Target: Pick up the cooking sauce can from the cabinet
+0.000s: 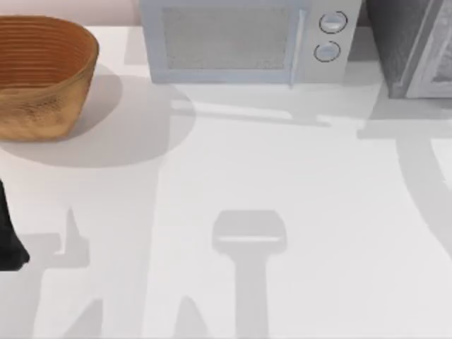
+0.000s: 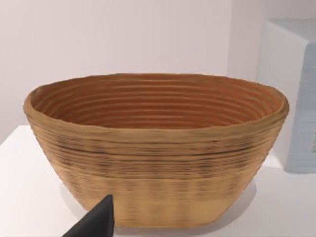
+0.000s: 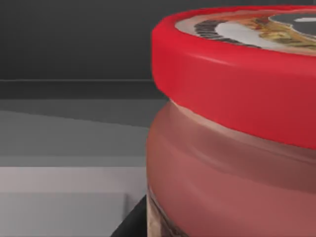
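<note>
Cooking sauce can close before the right wrist camera, inside a dark cabinet
The cabinet stands beside the microwave, the wicker basket on the microwave's other side; finger states cannot be told

The cooking sauce can and basket are cut off by picture edges.

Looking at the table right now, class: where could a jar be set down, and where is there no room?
Free: the wide white tabletop in front of the microwave, and the near half right of the woven basket. Crowded: the far edge, taken by basket, microwave and dark cabinet. The sauce can sits close before the right wrist camera.
</note>
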`<action>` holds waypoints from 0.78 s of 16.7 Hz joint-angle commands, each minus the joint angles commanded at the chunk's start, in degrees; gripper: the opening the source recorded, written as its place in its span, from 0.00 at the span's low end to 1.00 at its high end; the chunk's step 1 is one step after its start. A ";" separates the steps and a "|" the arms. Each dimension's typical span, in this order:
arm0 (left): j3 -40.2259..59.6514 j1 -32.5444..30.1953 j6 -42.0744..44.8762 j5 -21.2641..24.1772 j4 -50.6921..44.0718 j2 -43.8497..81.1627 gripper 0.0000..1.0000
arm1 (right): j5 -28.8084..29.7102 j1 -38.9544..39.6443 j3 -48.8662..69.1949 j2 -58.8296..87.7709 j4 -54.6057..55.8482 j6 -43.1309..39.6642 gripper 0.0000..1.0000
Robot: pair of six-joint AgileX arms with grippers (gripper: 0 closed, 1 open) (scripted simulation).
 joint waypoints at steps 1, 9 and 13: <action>0.00 0.00 0.00 0.00 0.00 0.00 1.00 | -1.16 -1.14 -7.07 -4.05 1.94 -0.10 0.00; 0.00 0.00 0.00 0.00 0.00 0.00 1.00 | -11.08 -10.53 -62.82 -37.88 18.54 -0.63 0.00; 0.00 0.00 0.00 0.00 0.00 0.00 1.00 | -15.04 -14.24 -79.04 -51.24 25.29 -0.76 0.00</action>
